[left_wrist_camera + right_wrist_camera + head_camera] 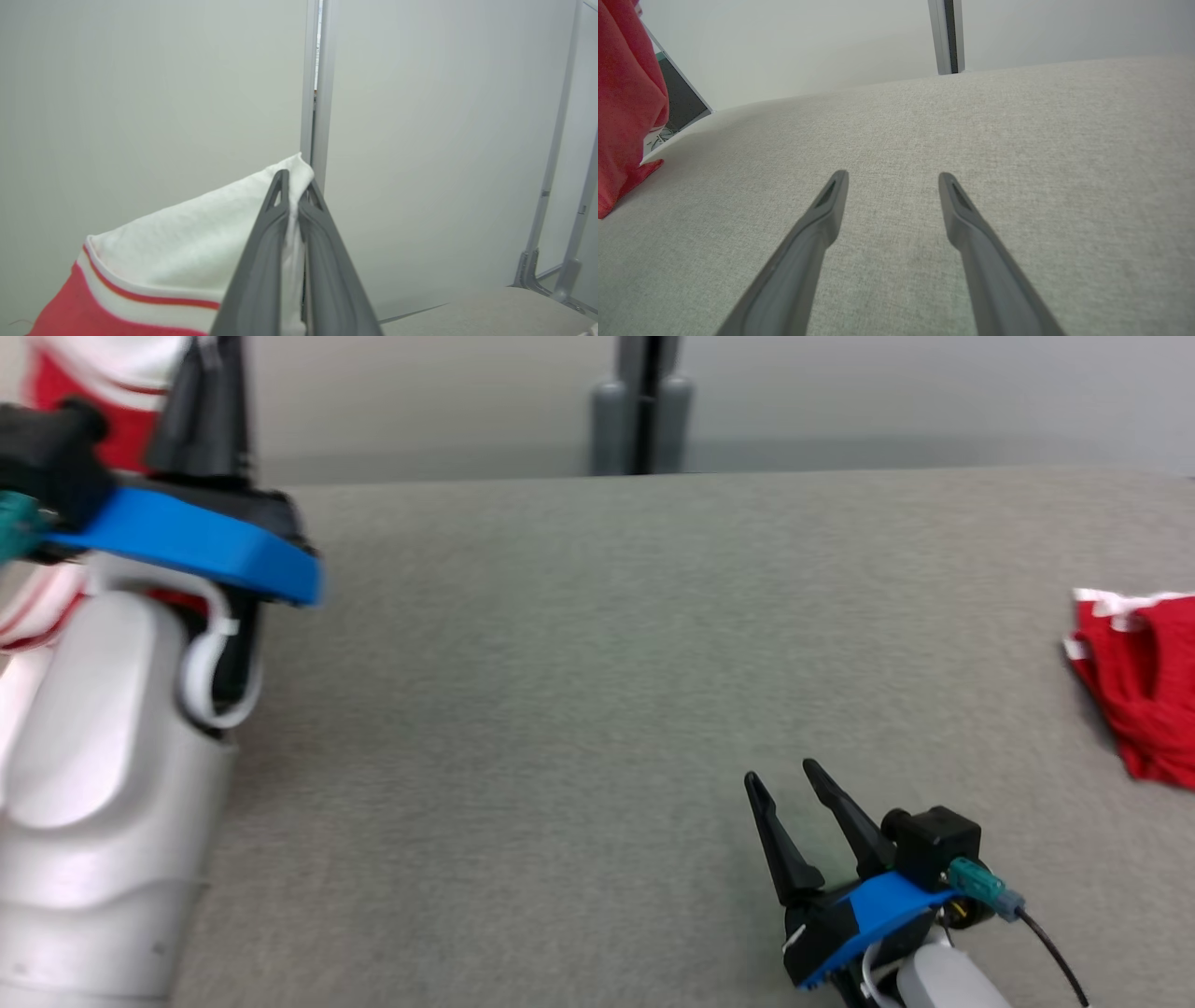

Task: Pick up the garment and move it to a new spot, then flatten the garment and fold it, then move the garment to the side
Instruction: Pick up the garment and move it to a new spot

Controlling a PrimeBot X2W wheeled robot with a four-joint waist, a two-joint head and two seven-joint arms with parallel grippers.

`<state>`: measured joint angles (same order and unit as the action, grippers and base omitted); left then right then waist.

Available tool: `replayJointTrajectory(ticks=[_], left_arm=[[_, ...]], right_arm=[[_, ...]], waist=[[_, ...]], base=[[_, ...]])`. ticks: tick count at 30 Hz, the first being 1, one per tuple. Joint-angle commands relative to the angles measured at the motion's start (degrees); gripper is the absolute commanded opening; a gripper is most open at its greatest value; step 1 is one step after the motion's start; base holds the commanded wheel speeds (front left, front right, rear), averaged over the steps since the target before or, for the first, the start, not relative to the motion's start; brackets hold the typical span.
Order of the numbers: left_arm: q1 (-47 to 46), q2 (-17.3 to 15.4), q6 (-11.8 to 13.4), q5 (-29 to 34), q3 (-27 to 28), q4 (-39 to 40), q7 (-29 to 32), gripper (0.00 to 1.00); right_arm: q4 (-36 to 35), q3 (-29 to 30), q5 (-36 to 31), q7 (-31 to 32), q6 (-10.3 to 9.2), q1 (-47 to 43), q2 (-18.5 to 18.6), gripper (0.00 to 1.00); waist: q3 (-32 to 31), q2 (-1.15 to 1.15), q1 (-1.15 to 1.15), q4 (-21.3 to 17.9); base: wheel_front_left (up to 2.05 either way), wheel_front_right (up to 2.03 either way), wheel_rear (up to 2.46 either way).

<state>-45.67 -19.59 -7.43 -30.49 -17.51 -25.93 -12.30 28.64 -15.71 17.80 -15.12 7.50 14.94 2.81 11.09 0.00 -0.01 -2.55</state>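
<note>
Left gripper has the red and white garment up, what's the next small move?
Probably carry the garment over the grey table and lower it: the left gripper is shut on its white edge, aloft; the right gripper is open.

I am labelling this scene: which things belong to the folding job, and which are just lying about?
Job: red-and-white garment, pinched by the left gripper; right gripper, fingers open; grey table.
Lying about: other red garment near the table's right edge; grey post behind.
</note>
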Motion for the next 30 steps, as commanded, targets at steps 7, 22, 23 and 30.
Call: replayJointTrajectory(ticks=[7, 22, 23, 30], left_arm=[[0.6, 8.27, -0.08, -0.81, -8.57, 5.94, 3.87, 0.0], [3.31, 15.92, 0.91, 0.26, -22.68, -4.99, 0.16, 1.0], [3.53, 15.74, 1.04, 0.14, -22.34, -5.9, -0.34, 1.0], [7.39, 12.76, 2.22, -0.49, -17.98, -8.92, -2.7, 1.0]], right_arm=[[-1.3, -2.14, 1.62, -0.03, -0.01, -0.69, 0.19, 1.0], [-3.31, -2.59, 3.07, -0.03, -0.01, -1.0, 0.16, 1.0], [-3.27, -2.21, 2.92, -0.03, -0.01, -1.1, 0.15, 1.0], [-2.93, 0.4, 1.27, -0.03, -0.01, -0.74, 0.19, 1.0]], waist=[[-2.5, 0.0, 0.01, -11.6], [0.76, 0.0, 0.01, -17.28], [0.71, 0.0, 0.01, -16.69], [-0.26, 0.0, 0.01, -11.41]], base=[[0.0, 0.0, 0.0], [0.0, 0.0, 0.0], [0.0, 0.0, 0.0], [0.0, 0.0, 0.0]])
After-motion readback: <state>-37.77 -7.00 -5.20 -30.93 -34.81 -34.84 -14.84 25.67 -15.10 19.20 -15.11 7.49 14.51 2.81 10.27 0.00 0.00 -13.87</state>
